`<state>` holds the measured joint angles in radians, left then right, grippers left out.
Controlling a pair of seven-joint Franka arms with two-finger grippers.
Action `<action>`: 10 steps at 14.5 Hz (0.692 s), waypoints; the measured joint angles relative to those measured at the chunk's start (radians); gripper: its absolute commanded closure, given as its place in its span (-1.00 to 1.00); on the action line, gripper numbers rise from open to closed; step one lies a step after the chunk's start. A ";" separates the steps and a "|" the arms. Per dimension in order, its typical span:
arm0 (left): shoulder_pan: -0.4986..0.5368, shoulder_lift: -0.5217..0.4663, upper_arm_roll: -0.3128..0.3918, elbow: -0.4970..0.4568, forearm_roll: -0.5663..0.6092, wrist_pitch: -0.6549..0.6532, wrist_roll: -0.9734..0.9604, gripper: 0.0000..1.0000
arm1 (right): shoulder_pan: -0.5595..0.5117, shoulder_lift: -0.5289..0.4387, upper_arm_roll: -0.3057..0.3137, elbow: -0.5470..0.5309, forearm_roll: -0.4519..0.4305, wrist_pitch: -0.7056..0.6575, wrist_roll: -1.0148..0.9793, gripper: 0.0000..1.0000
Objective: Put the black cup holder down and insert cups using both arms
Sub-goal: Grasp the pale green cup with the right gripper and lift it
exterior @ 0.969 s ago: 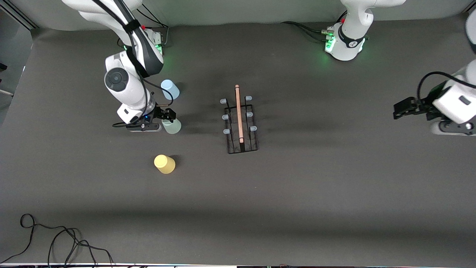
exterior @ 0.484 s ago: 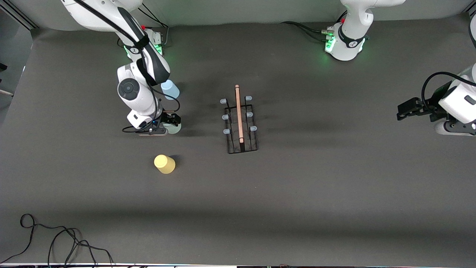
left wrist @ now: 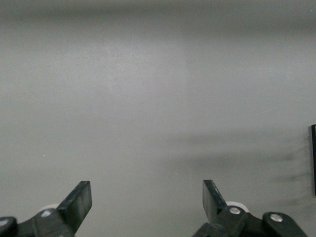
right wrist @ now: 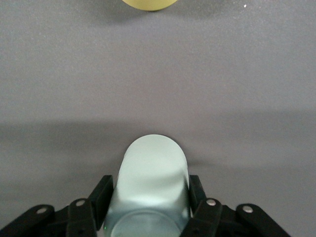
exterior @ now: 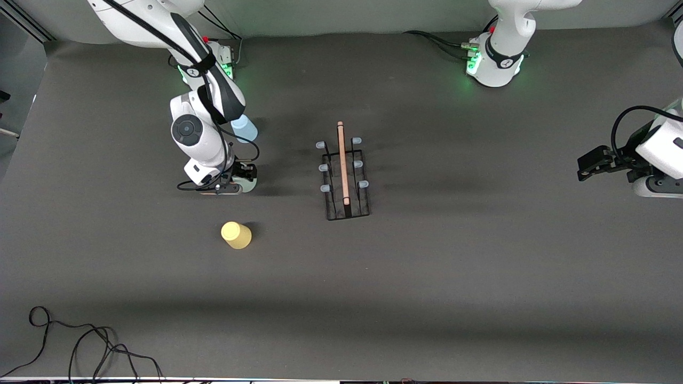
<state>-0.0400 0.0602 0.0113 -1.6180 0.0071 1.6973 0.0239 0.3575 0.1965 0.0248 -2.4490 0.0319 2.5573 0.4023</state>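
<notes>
Closest to the front camera we've got the yellow cup [exterior: 236, 234] sitting mouth-down on the dark tabletop [exterior: 427, 277], toward the right arm's end, with nothing touching it; its edge also peeks into the right wrist view [right wrist: 149, 4]. A bit farther from the camera than that, the right gripper [exterior: 241, 176] is down at the tabletop and clamped on the pale green cup [exterior: 248, 184], and in the right wrist view we can see the black fingers [right wrist: 100, 196] pressed against both sides of that cup [right wrist: 153, 187], squeezing its wall in a little. About level with it, around the middle of the tabletop, stands the black cup holder [exterior: 344, 178], upright with its pale wooden handle [exterior: 342, 162] running along the top and the blue-grey tipped pegs [exterior: 357, 141] sticking out on both sides, all of them bare, so no cups on it yet. Out at the left arm's end, the left gripper [exterior: 592, 162] hangs over bare tabletop with its fingers [left wrist: 76, 205] spread wide apart and nothing between them, well apart from the holder; that arm is just waiting. Farthest from the camera, the light blue cup [exterior: 245, 128] sits near the right arm's base, partly hidden by the arm itself.
</notes>
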 measured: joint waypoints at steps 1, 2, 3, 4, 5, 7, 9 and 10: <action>0.000 0.000 0.000 0.000 0.000 -0.002 0.000 -1.00 | 0.000 -0.013 0.000 0.006 0.000 -0.028 0.000 0.81; 0.000 0.000 0.000 0.000 0.000 -0.009 0.000 -1.00 | 0.000 -0.031 0.001 0.015 0.000 -0.060 0.001 0.81; 0.000 -0.001 0.000 0.000 0.000 -0.019 0.000 -1.00 | 0.000 -0.054 0.001 0.029 0.000 -0.105 0.001 0.81; 0.000 -0.002 -0.001 0.000 0.000 -0.020 0.000 -1.00 | 0.000 -0.080 0.001 0.047 0.001 -0.157 0.003 0.81; 0.000 -0.003 -0.001 0.000 0.000 -0.021 0.000 -1.00 | 0.000 -0.108 0.001 0.070 0.010 -0.211 0.006 0.81; 0.000 -0.007 -0.001 0.000 0.000 -0.027 0.000 -1.00 | 0.004 -0.164 0.003 0.123 0.055 -0.310 0.008 0.81; 0.000 -0.009 -0.001 0.001 0.000 -0.038 0.000 -1.00 | 0.038 -0.212 0.003 0.173 0.093 -0.380 0.044 0.81; 0.000 -0.011 -0.001 0.001 0.000 -0.043 0.000 -1.00 | 0.068 -0.227 0.003 0.194 0.099 -0.399 0.094 0.81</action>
<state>-0.0400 0.0493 0.0102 -1.6171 0.0071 1.6544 0.0240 0.4260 -0.0301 0.0283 -2.2546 0.1304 2.1579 0.4966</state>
